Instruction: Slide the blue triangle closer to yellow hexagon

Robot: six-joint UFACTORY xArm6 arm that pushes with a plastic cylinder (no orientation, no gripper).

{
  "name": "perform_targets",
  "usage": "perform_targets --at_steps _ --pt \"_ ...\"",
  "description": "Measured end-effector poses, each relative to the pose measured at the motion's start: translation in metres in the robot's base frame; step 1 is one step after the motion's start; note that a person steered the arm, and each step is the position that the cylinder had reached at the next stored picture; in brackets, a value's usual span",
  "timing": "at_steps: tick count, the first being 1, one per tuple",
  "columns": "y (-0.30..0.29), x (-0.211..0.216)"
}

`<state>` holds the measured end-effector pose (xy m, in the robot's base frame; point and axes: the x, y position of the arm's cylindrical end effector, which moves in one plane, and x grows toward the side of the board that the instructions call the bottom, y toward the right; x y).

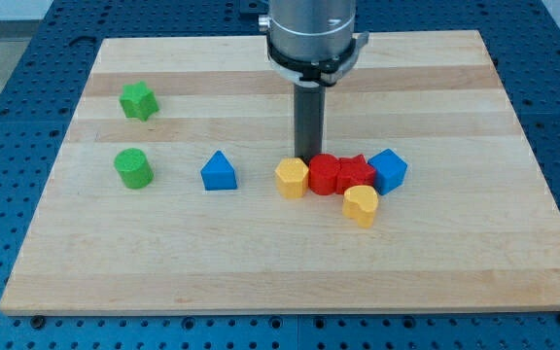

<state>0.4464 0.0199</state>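
Blue triangle (pixel 220 172) left of yellow hexagon (pixel 292 179), apart; my tip (pixel 308 157) just behind hexagon; no end effector.

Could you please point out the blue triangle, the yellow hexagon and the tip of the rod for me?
blue triangle (pixel 220 172): camera view, on its front face.
yellow hexagon (pixel 291 178): camera view, on its top face.
my tip (pixel 308 156): camera view, at the rod's lower end, just behind the yellow hexagon.

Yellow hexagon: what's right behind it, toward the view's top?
My tip stands just behind the yellow hexagon, beside the red cylinder. Whether the tip touches either block is hidden.
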Motion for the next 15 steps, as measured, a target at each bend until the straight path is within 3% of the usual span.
perform_targets --at_steps 1,2,5,7,10,11,12,15 --pt "-0.005 -0.003" --pt "-0.039 -0.019" --pt "-0.139 -0.013" --pt "-0.146 0.021" --pt "-0.089 0.074" --pt "-0.102 0.089" --pt "-0.152 0.091" --pt "-0.135 0.016"
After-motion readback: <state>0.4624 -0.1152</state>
